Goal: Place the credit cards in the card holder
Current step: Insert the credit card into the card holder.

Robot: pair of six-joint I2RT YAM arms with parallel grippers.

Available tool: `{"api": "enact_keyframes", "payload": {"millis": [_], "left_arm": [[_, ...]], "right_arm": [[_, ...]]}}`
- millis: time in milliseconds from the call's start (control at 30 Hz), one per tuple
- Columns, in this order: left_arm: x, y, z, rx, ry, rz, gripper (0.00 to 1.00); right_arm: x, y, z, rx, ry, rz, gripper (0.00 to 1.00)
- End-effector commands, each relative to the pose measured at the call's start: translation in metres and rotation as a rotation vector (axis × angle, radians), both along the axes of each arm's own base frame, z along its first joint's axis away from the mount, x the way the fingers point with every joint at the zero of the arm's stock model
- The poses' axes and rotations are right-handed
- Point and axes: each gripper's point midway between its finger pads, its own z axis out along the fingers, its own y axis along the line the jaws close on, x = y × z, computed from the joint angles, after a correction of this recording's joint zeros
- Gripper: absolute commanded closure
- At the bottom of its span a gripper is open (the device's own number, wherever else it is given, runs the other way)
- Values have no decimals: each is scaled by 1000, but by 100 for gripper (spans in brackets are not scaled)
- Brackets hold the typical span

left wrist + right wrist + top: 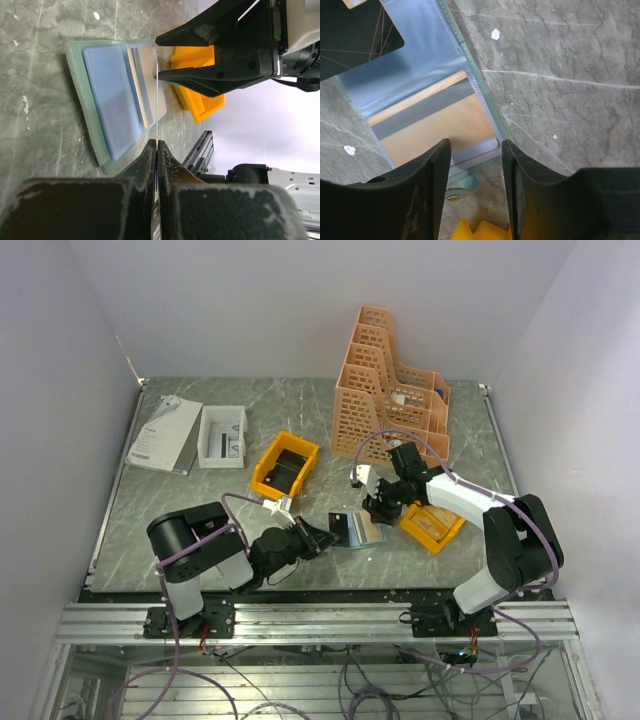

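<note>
The card holder (358,530) lies open on the table between my grippers, grey-green outside and bluish inside (107,95). A tan card with a grey stripe (435,125) sits in its pocket. My left gripper (157,145) is shut on a thin card (158,100), seen edge-on, whose far edge reaches the wallet's pocket. In the right wrist view a dark card (355,35) lies over the wallet's upper left. My right gripper (476,145) is open and empty, just above the wallet's edge by the snap tab (455,192). Both grippers show from above, left (318,537) and right (378,510).
A yellow bin (432,525) sits right beside the wallet under the right arm. A second yellow bin (285,465) stands behind the wallet. An orange file rack (390,390) is at the back right. A white box (222,435) and papers (165,433) are at the back left.
</note>
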Motion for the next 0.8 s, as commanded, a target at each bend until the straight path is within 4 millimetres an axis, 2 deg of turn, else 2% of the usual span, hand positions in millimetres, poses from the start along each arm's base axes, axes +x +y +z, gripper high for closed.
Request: {"api": "enact_keyframes", "payload": {"millis": [0,433,767], "left_arm": [[9,-12,13,-56,-30,21,93],[10,-21,-5,-101,12,17,93],[9,-29,1,-91,9,-14,93]], "right_arm": [[-1,-5,-4,-27,23,-12,55],[-1,-6,-5,-15,48,-26,56],[-2,-6,-6,-18,57,-24,57]]}}
